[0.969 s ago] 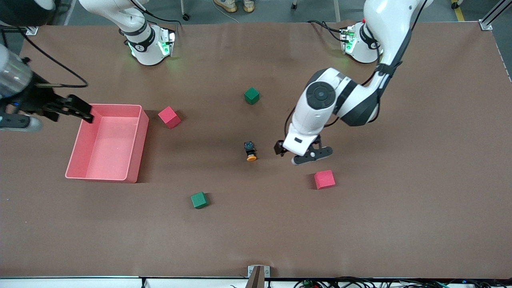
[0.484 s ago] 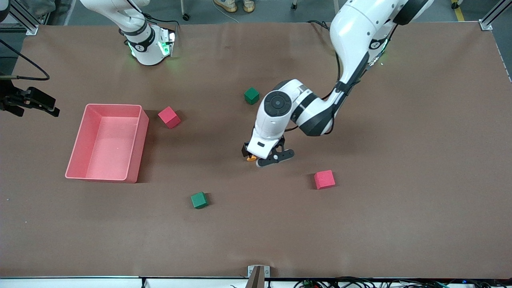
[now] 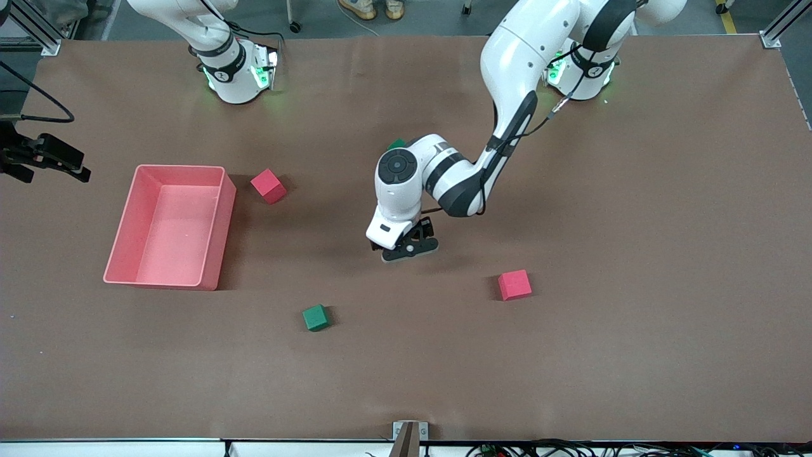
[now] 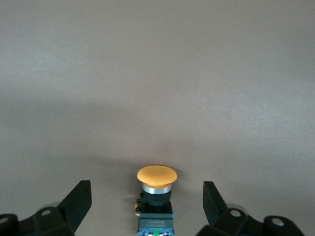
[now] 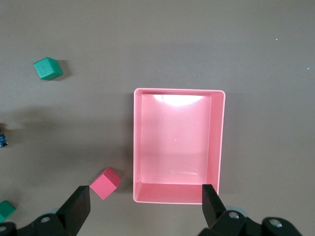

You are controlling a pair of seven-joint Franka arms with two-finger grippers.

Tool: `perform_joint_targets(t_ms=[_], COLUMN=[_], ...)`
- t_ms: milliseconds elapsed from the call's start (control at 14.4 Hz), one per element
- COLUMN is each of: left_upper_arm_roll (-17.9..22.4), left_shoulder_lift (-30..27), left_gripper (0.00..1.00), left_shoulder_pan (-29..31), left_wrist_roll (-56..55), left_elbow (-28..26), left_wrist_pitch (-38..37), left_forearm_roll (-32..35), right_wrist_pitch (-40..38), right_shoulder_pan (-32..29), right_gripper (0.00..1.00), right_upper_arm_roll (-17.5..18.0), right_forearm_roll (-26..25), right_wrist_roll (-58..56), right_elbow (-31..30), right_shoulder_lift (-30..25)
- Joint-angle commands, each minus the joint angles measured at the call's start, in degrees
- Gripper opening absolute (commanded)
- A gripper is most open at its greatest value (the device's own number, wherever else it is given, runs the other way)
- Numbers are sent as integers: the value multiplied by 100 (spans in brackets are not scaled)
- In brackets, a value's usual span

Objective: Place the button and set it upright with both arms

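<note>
The button (image 4: 156, 196) lies flat, orange cap outward (jaws spread wide either side, gripping nothing).

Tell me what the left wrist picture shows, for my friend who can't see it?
A tiny button with a round orange cap lies on its side on the brown table, between the open black fingers of the left gripper, which are not touching it.

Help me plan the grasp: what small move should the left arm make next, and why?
Probably lower the left claw a little, then close. The button lies on its side on the table, orange cap pointing away from the wrist, centred between the open fingers, which do not touch it. The right claw waits open above the pink bin.
</note>
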Motion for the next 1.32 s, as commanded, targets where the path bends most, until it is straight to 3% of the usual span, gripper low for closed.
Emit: perform_joint_targets(t_ms=[0,692,969,1246], left_upper_arm_roll=[58,-21,-47,-48], left_shoulder_lift=[211,378,448,448], left_gripper=[99,97,89,73], left_shoulder_pan=[-5,-119,-119,-110], left_wrist_roll=[-69,-60,-42,-42], left_elbow=[204,178,178,178], left_wrist_pitch=[245,255,255,255], left_forearm_roll=[66,-65,-242,-251], right_wrist_pitch=[84,198,278,304], right_shoulder_pan=[-89,-97,-106,-97], right_gripper=[100,100,100,100], right_upper_arm_roll=[97,97,89,88], right_forearm_roll=[-91,-74,-74,-39], right_wrist_roll=[-56,-83,-83,-74], right_elbow=[-216,-620,-770,-735], right_shoulder_lift=[-194,-476,-502,-502])
